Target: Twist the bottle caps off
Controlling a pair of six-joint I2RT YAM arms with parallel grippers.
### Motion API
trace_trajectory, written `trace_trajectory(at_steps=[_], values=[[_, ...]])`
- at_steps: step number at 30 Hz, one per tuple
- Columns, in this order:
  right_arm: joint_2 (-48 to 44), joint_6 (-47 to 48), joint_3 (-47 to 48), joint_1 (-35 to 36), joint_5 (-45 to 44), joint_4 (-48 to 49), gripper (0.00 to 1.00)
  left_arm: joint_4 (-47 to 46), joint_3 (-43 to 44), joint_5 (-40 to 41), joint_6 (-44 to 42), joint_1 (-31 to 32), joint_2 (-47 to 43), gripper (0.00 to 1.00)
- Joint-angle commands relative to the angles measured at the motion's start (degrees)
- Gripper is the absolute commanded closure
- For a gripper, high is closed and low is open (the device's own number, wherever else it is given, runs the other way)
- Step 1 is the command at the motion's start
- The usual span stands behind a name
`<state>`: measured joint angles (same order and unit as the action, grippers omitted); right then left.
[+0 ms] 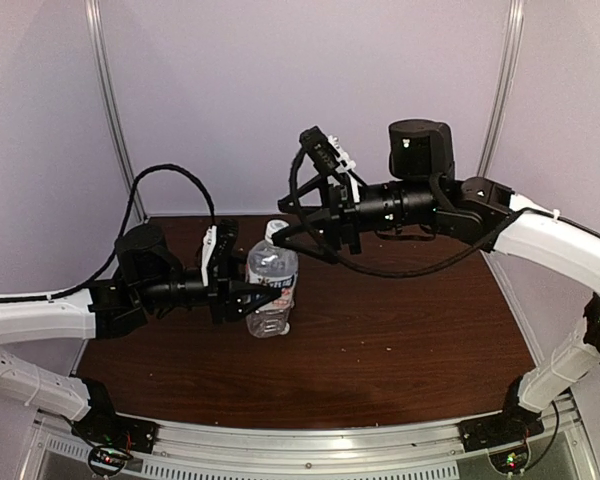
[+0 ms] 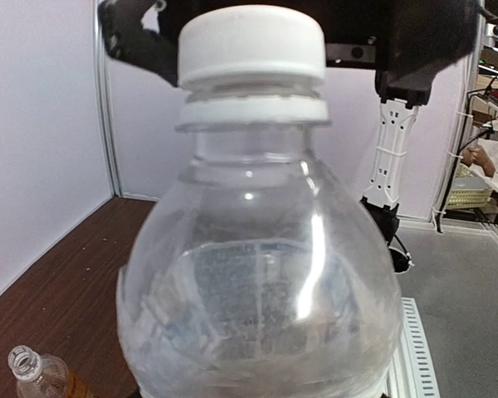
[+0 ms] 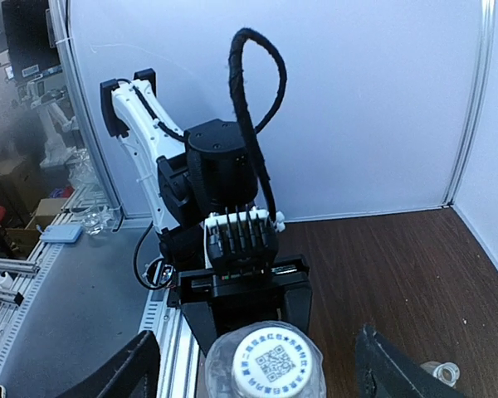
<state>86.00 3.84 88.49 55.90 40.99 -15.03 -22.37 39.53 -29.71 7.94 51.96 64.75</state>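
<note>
1. Nearest to me, my left gripper (image 1: 260, 293) is closed across the body of the clear bottle (image 1: 273, 265), pinching it from the bottle's 9 o'clock side. The bottle is held upright above the table (image 1: 400, 330), at about 10 o'clock from the table's centre in the top view.

2. The white cap (image 2: 251, 41) sits squarely on the clear bottle's neck, with the tamper ring directly below it. A gap shows between cap and ring. I cannot tell how far the thread has been loosened.

3. My right gripper (image 3: 256, 352) reaches in from the bottle's 2 o'clock side and hangs over the cap. Its fingers (image 3: 120, 373) are spread wide, one at 9 o'clock and one at 3 o'clock of the cap in the right wrist view. Neither finger touches the cap, and nothing is held.

4. Beyond the clear bottle, towards the back wall, lies the amber bottle (image 2: 35, 375). In the left wrist view it appears at 7 o'clock, low in the corner. Its mouth is open and bare. Its own cap is not visible in any view.

5. Status, as I judge it: one bottle is uncapped and one is not. What is left is to close the right fingers on the white cap, turn it off while the left grip holds the bottle steady, and lift it clear.
</note>
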Motion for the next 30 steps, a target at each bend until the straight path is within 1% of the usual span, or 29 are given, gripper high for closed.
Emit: trace_trajectory(at_steps=[1,4,8,12,16,19,25,30], values=[[-4.1,-10.0,-1.5,0.5,-11.0,5.4,0.16,-1.9,1.2,8.1,-0.7,0.1,0.8,0.66],[-4.2,-15.5,-1.1,1.0,-20.0,5.9,0.14,-1.6,1.7,10.0,-0.3,0.2,1.4,0.65],[-2.7,-19.1,-0.1,1.9,-28.1,4.8,0.13,-2.1,2.2,11.5,0.5,0.2,2.0,0.65],[0.0,-19.7,2.1,2.9,-31.2,1.8,0.10,-1.9,2.8,13.7,1.5,0.2,2.1,0.65],[1.6,-19.9,2.6,3.6,-31.5,1.5,0.11,-2.3,2.8,15.1,2.2,0.1,2.8,0.65],[2.7,-19.2,3.6,4.1,-31.1,0.7,0.17,-2.7,2.8,15.6,2.5,0.1,2.8,0.65],[3.4,-18.5,3.5,4.3,-30.4,0.9,0.40,-3.2,2.7,16.1,2.7,0.2,3.3,0.65],[3.2,-17.9,2.7,4.3,-30.9,1.2,0.54,-3.5,2.7,16.5,2.6,0.1,3.5,0.65]])
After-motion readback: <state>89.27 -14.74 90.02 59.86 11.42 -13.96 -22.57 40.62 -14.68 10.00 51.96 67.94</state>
